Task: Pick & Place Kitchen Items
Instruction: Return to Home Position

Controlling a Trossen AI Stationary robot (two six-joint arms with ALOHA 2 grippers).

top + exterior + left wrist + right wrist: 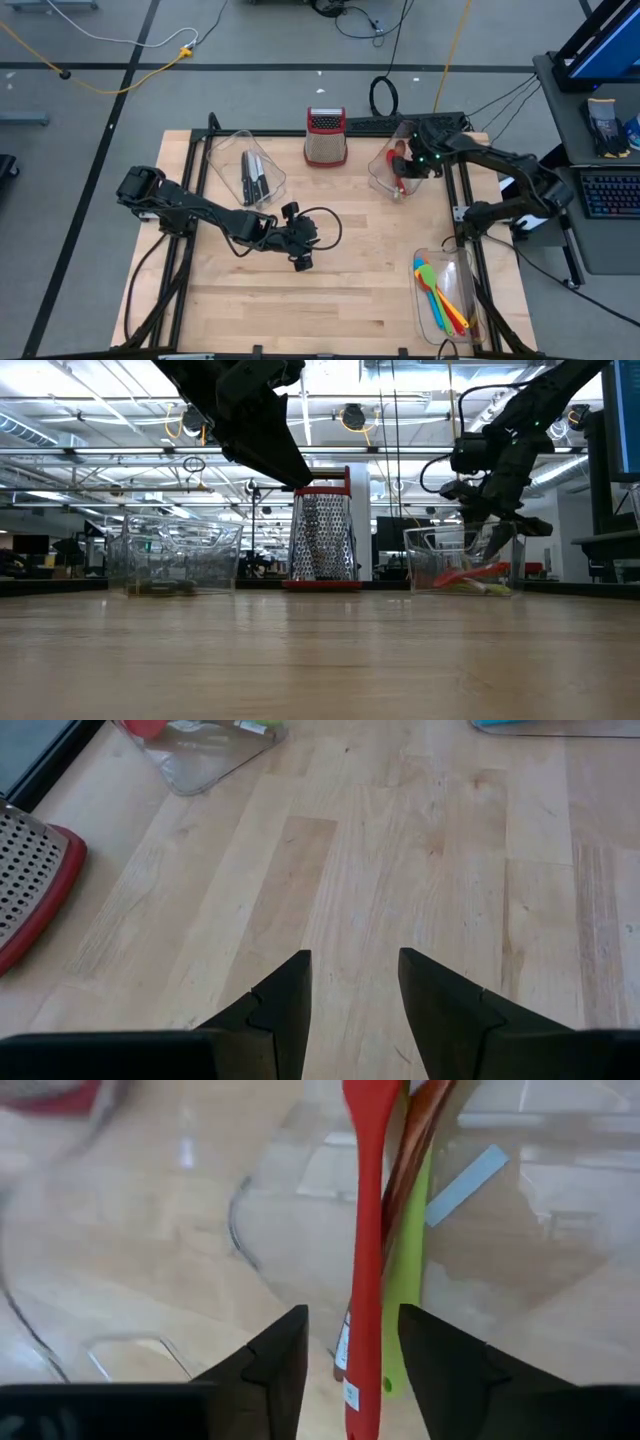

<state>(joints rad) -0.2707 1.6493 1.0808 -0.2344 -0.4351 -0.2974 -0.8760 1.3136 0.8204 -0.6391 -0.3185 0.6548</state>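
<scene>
Both sets of fingers were held spread: right gripper [350, 1320] above the far-right corner bin [380, 172], red spoon [362, 1230] deposited; left gripper [352, 960] empty, mid-table.

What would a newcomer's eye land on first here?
The right gripper, open, hangs over the back right bin, where a red spoon lies. The red-topped grater stands back centre. Bright spatulas lie in the front right bin; the left gripper hovers open over the middle of the table.

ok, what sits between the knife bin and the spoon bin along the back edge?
The metal box grater, upright, touching neither the knife bin nor the spoon bin. High view shows it; low view agrees.
</scene>
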